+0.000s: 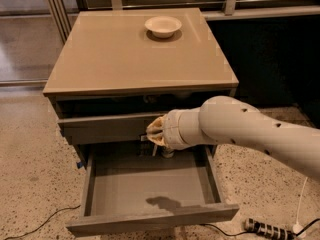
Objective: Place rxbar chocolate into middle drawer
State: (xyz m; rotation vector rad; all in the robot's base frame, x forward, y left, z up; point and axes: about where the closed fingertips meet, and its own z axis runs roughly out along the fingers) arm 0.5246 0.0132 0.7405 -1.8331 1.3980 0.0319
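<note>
At the rear of the open middle drawer (125,184), close in front of the drawer front (100,128) above, the gripper (153,147) hangs, its fingers closed, a dark shape, seemingly the rxbar chocolate (144,148), at its tip, the bowl (163,26) well behind on the cabinet top.

We see the hand (158,144) plainly. It sits at the back of the open drawer (150,186), just in front of the drawer front above, and the wrist of the arm (235,129) leaves its fingers in view. Whether it holds the bar we cannot tell. The arm runs off the right edge. The gap under the counter (130,59) is too dark to read.
</note>
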